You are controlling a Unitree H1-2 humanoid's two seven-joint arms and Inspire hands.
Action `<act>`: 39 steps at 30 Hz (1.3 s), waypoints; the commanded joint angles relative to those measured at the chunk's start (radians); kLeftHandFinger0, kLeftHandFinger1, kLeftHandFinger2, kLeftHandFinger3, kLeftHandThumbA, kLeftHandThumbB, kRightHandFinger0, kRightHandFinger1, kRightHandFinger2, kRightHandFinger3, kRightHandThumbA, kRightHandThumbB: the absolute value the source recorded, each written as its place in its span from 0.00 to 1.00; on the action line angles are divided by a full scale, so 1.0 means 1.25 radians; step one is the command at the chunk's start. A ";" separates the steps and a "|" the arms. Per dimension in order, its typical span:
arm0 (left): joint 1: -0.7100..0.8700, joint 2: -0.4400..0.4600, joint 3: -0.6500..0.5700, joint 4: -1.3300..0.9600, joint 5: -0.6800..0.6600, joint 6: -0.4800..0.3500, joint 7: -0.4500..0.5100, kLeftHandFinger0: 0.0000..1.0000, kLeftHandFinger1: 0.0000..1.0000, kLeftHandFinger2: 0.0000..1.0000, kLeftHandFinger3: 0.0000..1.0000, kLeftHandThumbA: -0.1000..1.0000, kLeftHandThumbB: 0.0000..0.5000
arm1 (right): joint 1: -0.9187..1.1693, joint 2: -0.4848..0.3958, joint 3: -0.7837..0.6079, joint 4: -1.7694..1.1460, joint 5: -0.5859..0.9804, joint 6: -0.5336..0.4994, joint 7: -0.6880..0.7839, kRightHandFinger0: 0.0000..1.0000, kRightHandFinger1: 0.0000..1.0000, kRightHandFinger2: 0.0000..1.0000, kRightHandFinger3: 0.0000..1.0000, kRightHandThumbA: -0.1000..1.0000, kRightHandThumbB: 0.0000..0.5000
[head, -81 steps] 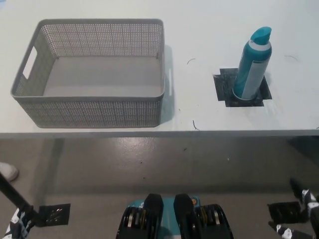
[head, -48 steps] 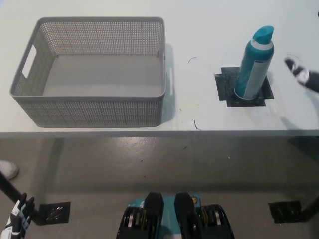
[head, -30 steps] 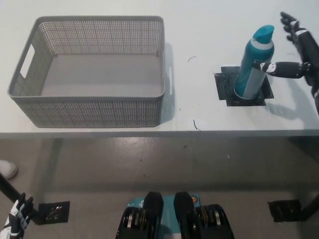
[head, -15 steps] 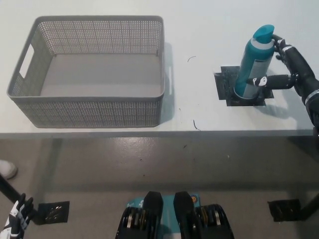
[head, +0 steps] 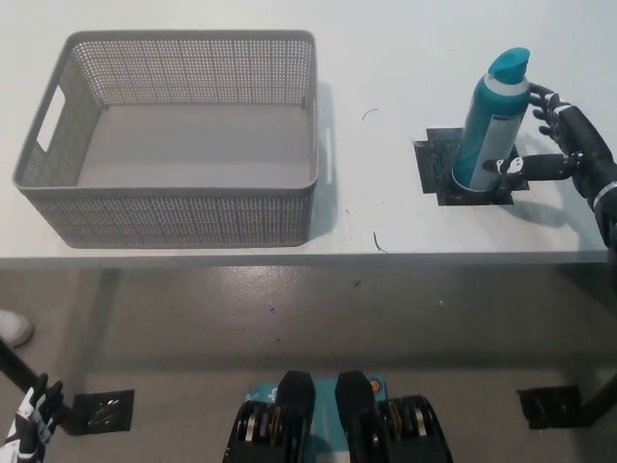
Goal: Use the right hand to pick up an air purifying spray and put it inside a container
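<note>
Right hand [head: 564, 145] at the spray bottle [head: 490, 122], fingers spread, not clamped.
We see it upright, nozzle up, on the black patch [head: 469, 167] near the tabletop's [head: 386, 58] right front edge.

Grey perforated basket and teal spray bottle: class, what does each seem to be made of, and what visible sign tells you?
The grey perforated basket looks like moulded matte plastic: regular small holes, a cut-out handle, a smooth rim. The teal spray bottle has a smooth teal-and-grey body with a soft sheen; plastic or coated metal, the picture leaves that open.
</note>
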 commanded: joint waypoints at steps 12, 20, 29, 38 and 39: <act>0.013 0.016 0.005 -0.035 -0.002 -0.016 -0.005 1.00 1.00 1.00 1.00 1.00 0.59 | -0.156 0.051 -0.031 0.241 0.018 -0.144 -0.058 1.00 1.00 1.00 1.00 1.00 1.00; 0.011 0.008 -0.002 -0.024 -0.010 -0.027 -0.007 1.00 1.00 1.00 1.00 1.00 0.50 | -0.163 0.089 -0.060 0.297 0.008 -0.186 -0.213 1.00 1.00 1.00 1.00 0.59 0.86; 0.005 0.013 -0.001 -0.025 -0.001 -0.025 -0.002 1.00 1.00 1.00 1.00 1.00 0.44 | -0.168 0.125 -0.110 0.341 0.008 -0.332 -0.369 0.40 0.38 0.43 0.50 0.00 0.82; 0.013 0.011 -0.007 -0.022 0.006 -0.017 -0.005 1.00 1.00 1.00 1.00 1.00 0.44 | -0.155 0.130 -0.107 0.246 0.001 -0.304 -0.366 0.32 0.30 0.37 0.49 0.00 0.80; 0.013 0.010 -0.009 -0.023 0.006 -0.017 -0.005 1.00 1.00 1.00 1.00 1.00 0.45 | -0.160 0.133 -0.108 0.223 0.007 -0.288 -0.357 0.34 0.32 0.39 0.49 0.00 0.78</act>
